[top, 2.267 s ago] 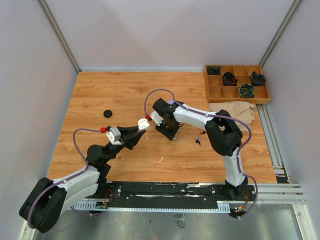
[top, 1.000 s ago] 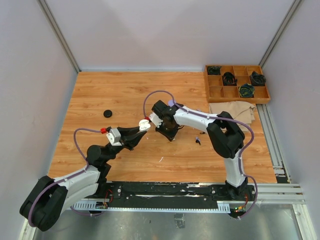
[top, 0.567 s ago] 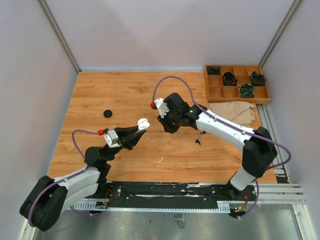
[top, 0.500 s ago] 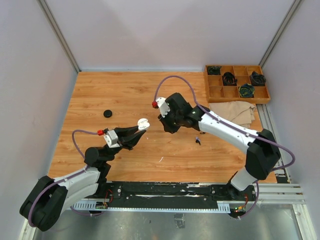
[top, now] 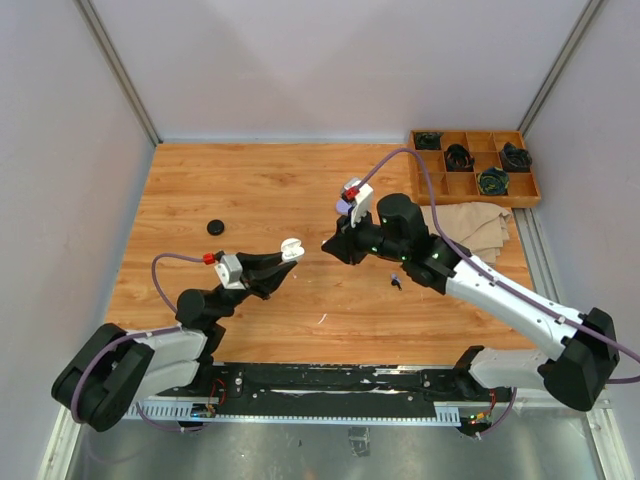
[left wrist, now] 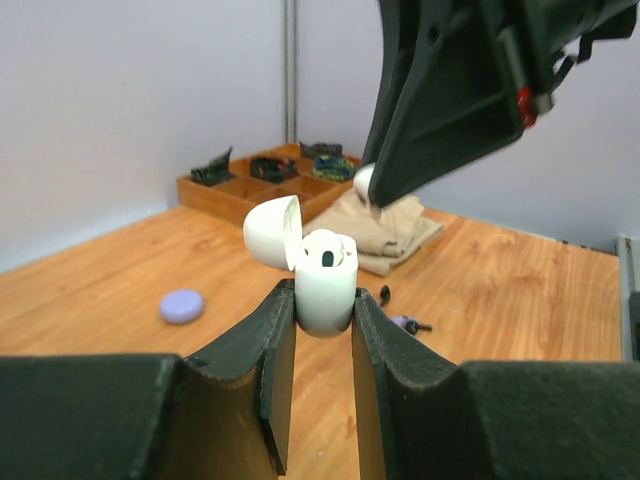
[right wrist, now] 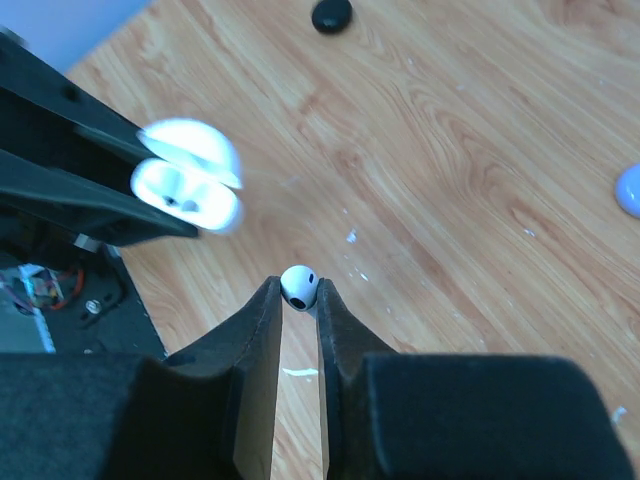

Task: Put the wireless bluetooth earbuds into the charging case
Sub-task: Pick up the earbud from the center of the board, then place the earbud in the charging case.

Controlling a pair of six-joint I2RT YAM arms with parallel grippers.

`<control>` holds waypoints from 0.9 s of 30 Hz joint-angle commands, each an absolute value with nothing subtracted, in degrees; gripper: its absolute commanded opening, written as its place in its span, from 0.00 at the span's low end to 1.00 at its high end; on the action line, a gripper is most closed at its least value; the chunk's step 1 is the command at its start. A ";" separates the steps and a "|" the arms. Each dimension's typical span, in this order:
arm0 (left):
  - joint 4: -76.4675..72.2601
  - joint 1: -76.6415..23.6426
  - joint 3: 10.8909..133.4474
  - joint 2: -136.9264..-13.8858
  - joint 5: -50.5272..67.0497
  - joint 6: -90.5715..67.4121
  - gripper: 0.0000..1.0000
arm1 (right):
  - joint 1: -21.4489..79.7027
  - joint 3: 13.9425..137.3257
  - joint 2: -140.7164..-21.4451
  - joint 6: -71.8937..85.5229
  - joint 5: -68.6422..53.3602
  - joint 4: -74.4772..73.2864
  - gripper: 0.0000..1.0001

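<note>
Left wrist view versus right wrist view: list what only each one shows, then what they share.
Only the left wrist: the wooden tray and the beige cloth. Only the right wrist: the black round case. Both: the white charging case, lid open, clamped in the jaws of the left gripper, and the white earbud pinched in the jaws of the right gripper.

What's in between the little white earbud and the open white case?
Nothing: only air between earbud and case, wooden table below, in the right wrist view.
</note>
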State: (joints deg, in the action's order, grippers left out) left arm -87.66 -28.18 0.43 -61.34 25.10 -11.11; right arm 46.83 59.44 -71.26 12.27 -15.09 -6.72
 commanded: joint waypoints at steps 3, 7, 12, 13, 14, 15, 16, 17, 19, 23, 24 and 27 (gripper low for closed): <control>-101.76 -27.95 -5.80 -62.88 28.98 -10.21 0.02 | 48.34 54.14 -66.83 22.62 -20.49 10.93 0.04; -101.48 -27.95 -6.49 -60.92 28.68 -9.46 0.01 | 49.99 52.33 -66.62 25.26 -21.48 17.11 0.04; -98.82 -27.95 -6.15 -58.60 29.62 -9.06 0.00 | 51.42 49.64 -67.13 29.32 -22.13 25.47 0.03; -98.46 -27.95 -6.15 -58.28 29.63 -8.99 0.00 | 51.79 49.44 -67.45 29.83 -22.18 26.46 0.03; -98.13 -27.95 -6.15 -58.05 29.74 -8.97 0.00 | 52.34 49.40 -67.82 29.98 -21.97 27.21 0.03; -97.97 -27.95 -6.15 -57.89 29.91 -8.89 0.00 | 52.88 49.27 -68.16 29.92 -21.43 27.56 0.04; -97.90 -27.95 -6.15 -57.80 29.97 -8.88 0.00 | 53.25 49.08 -68.46 30.05 -21.03 28.24 0.04; -97.99 -27.95 -6.15 -57.71 30.04 -8.88 0.00 | 53.48 48.78 -68.95 30.32 -20.81 29.02 0.04; -98.12 -27.96 -6.28 -57.48 30.07 -8.96 0.00 | 53.70 47.99 -69.29 31.34 -20.27 30.75 0.04; -97.92 -27.95 -6.37 -57.06 29.97 -8.92 0.00 | 54.11 46.67 -69.87 32.62 -18.40 32.71 0.04; -97.91 -27.95 -6.44 -56.97 29.93 -8.88 0.00 | 54.26 46.26 -70.03 32.72 -17.96 33.04 0.04; -98.00 -27.95 -6.50 -56.87 29.71 -8.88 0.00 | 54.65 44.92 -70.11 33.46 -16.30 34.55 0.04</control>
State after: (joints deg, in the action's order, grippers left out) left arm -87.74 -28.18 0.43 -57.52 29.43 -10.26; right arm 53.19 46.57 -69.91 31.66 -19.25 29.36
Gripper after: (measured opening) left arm 0.291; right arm 0.178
